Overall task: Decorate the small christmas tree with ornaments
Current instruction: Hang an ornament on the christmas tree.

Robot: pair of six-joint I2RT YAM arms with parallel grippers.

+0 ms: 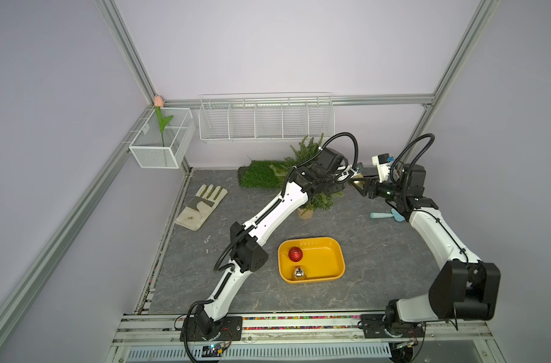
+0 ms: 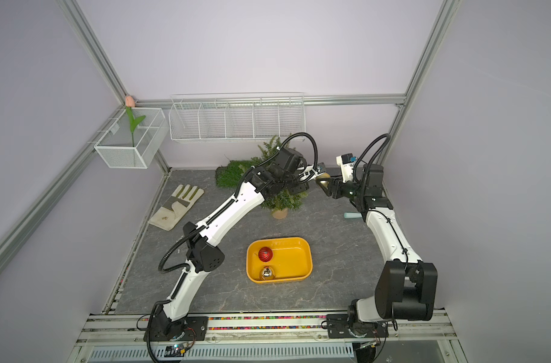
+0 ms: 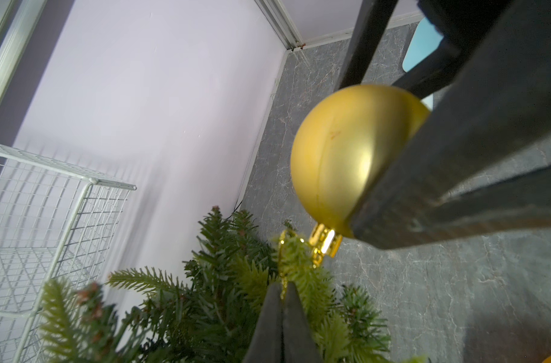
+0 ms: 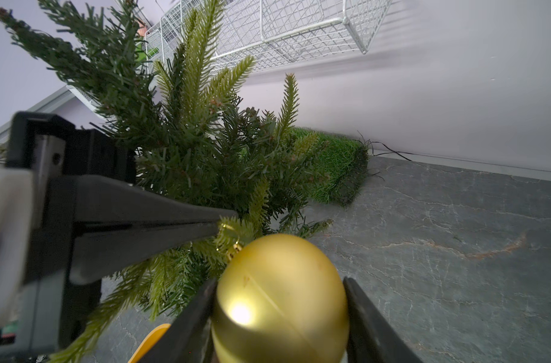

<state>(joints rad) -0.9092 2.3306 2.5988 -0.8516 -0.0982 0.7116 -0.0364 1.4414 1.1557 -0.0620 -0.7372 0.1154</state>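
Matte gold bauble with a seam and shiny cap sits clamped between the right claw fingers. The left claw is pinched together on its loop, tree just beside.

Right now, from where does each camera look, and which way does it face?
Both top views: high behind the arm bases, looking down over the table; left arm and right arm show whole, meeting at the small christmas tree.
Left wrist: on the left arm, looking along the shut left gripper to the gold ornament; the right gripper clamps it.
Right wrist: on the right arm, looking along the right gripper and ornament toward the tree; the left gripper shows.
Shared: both wrist views show ornament and tree.
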